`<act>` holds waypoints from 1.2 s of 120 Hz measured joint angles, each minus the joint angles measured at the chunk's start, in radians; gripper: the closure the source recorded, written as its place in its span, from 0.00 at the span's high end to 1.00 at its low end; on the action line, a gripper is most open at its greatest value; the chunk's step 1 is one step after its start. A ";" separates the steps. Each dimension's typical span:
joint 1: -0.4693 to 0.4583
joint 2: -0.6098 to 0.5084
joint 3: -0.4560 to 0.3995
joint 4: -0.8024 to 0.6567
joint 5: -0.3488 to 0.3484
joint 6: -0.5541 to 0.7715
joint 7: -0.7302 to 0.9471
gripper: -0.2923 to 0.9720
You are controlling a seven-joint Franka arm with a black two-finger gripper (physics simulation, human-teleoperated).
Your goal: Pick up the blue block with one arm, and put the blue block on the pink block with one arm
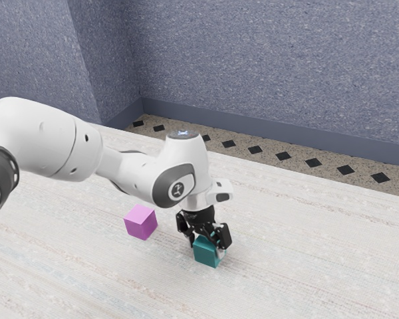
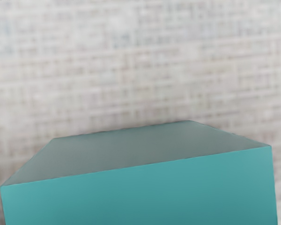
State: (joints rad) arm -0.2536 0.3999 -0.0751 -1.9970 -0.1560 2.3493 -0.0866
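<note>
In the exterior view, the arm (image 1: 60, 146) came in from the exterior view's left and bent down toward the lower middle of the frame. There the gripper (image 1: 206, 240) stood over the blue block (image 1: 206, 256) (more teal than blue in this render). The black fingers (image 1: 221, 237) flanked the block's upper part from two sides and looked pressed against it, so I judged them clamped on it. The block's base sat at the tabletop (image 1: 306, 252) or barely above it; which of the two could not be told. The hand pointed nearly straight down, most likely so that the block would rise level rather than tip. The pink block (image 1: 140, 222) lay on the tabletop to the exterior view's left of the blue one, near it but apart, with bare surface between them. It sat flat with its top face clear, a ready landing place. Nothing was stacked yet, so I took the step in hand to be the grasp, or the very beginning of the lift.

In the wrist view, the blue block (image 2: 140, 187) loomed just under the hand, its top face and one side face showing. That closeness fitted a block held between the fingers. Beyond it ran the pale woven tabletop (image 2: 140, 61) and nothing else. I judged that the carry toward the pink block called for height first — enough to clear its top edge.
</note>
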 joint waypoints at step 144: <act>0.251 -0.414 0.023 -0.215 0.200 -0.049 -0.021 0.53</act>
State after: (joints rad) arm -0.0024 -0.0137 -0.0520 -2.2125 0.0444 2.3006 -0.1073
